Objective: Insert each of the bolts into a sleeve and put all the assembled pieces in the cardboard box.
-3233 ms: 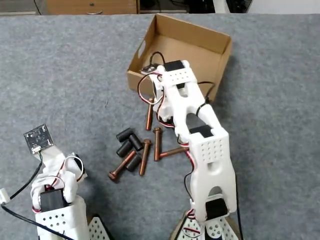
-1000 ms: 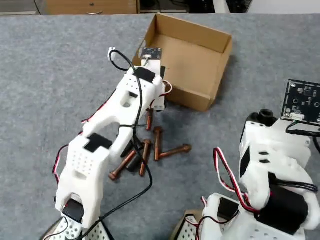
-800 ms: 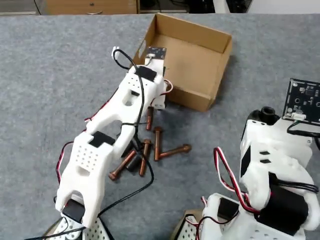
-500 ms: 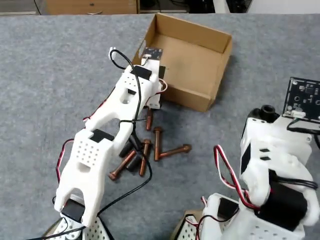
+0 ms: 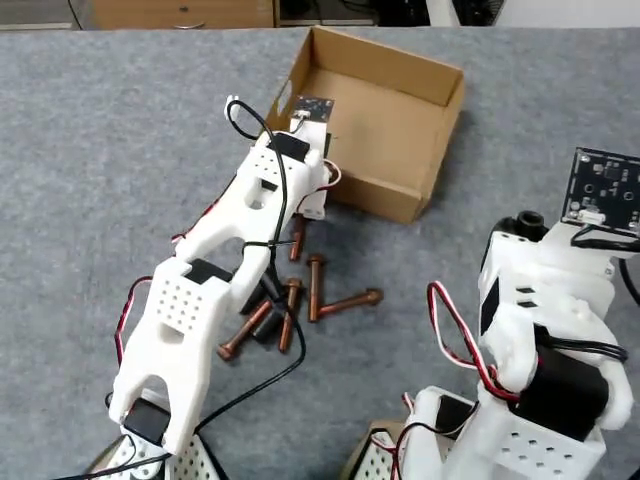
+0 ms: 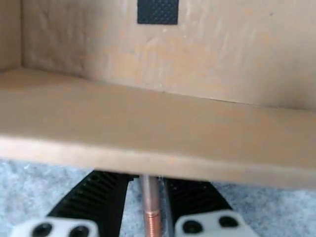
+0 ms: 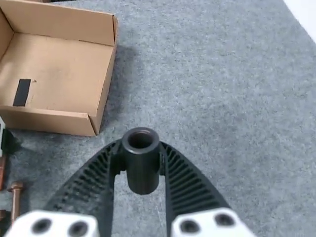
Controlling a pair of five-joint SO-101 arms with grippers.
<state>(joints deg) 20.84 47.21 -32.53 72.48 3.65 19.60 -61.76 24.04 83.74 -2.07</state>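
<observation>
Bolts (image 5: 315, 287) lie loose in a small heap on the grey table (image 5: 100, 150), mixed with a few black sleeves (image 5: 264, 327), just in front of the cardboard box (image 5: 441, 112). Your left arm stretches over that heap. Your left claw (image 6: 148, 182) is down at the near wall of the box, on the outside. One more bolt (image 6: 151, 207) lies right under this claw and points at the box wall, with its far end hidden behind the cardboard. You cannot tell from the pictures if the left claw is squeezing that bolt or just sitting around it. Your right arm sits up high at the right side of the table, well apart from the heap. Your right claw (image 7: 140, 150) is closed tight on one black sleeve (image 7: 141, 170). That sleeve stands upright in the claw with its round hole facing the camera. The box is open on top, and you can see a small black patch (image 7: 21, 92) flat on its floor.
</observation>
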